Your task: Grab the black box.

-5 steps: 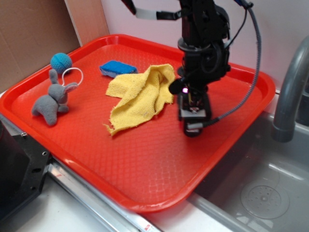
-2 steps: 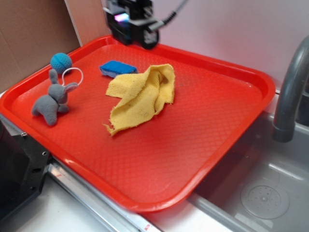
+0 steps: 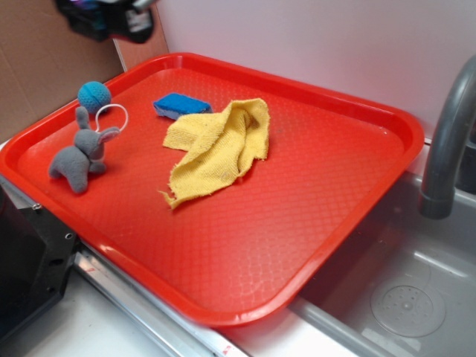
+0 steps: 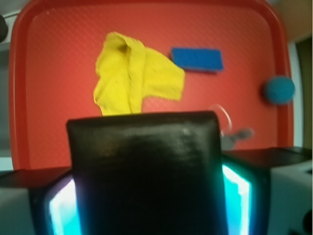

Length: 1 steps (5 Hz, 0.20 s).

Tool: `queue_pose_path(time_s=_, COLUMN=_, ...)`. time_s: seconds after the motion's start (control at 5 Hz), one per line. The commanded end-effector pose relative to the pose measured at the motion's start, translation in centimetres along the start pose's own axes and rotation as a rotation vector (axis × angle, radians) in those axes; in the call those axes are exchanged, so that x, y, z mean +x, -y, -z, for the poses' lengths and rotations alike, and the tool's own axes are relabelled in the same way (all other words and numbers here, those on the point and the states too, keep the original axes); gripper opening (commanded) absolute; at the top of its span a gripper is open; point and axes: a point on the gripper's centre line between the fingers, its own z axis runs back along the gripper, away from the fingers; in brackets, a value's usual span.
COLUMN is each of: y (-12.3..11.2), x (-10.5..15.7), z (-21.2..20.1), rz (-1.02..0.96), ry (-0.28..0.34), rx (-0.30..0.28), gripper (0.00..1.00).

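Note:
In the wrist view a matte black box (image 4: 144, 171) with rounded corners fills the space between the two glowing cyan pads (image 4: 237, 198) of my gripper (image 4: 146, 205), which is shut on it high above the red tray (image 4: 58, 54). In the exterior view my gripper (image 3: 108, 18) is a blurred dark shape at the top left, above the tray's far left corner. The box itself cannot be made out there.
On the red tray (image 3: 312, 223) lie a crumpled yellow cloth (image 3: 216, 149), a flat blue sponge (image 3: 181, 105), a teal ball (image 3: 94, 94) and a grey plush long-eared animal. A grey faucet (image 3: 446, 149) and a sink stand at the right.
My gripper rose from the tray's right middle with the black box and swept up and left, now above the tray's far left corner. The tray's objects have not moved.

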Motion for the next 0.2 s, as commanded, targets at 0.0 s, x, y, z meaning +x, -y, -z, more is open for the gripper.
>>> queue_pose_path(time_s=0.0, y=1.45, x=-1.48, z=0.18, rz=0.002, ry=0.024, rx=0.004, gripper=0.0)
